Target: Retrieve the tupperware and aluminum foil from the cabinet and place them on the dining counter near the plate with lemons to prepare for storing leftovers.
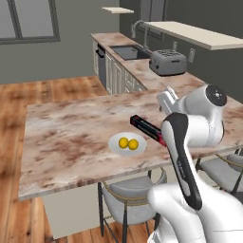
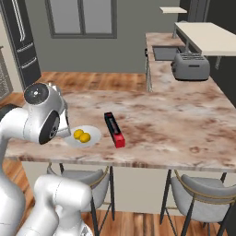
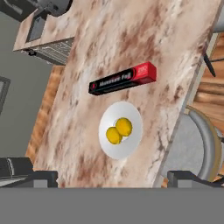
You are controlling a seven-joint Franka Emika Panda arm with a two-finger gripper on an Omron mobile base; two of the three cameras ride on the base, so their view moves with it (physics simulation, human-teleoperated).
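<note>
Gripper (image 3: 112, 178) hangs above the dining counter (image 1: 66, 137), jaws spread wide, nothing between them.

Aluminum foil (image 3: 123, 78) lies flat just beside the plate (image 3: 133, 131), apart from it; two lemons (image 3: 119, 131) sit touching on the plate.

Risks, as I judge them — the plate lies near the counter's front edge, so a low sweep of the arm could push it off; the round lemons would roll.

Hard to make out: tupperware and cabinet unlocated; foil's lettering blurred.
</note>
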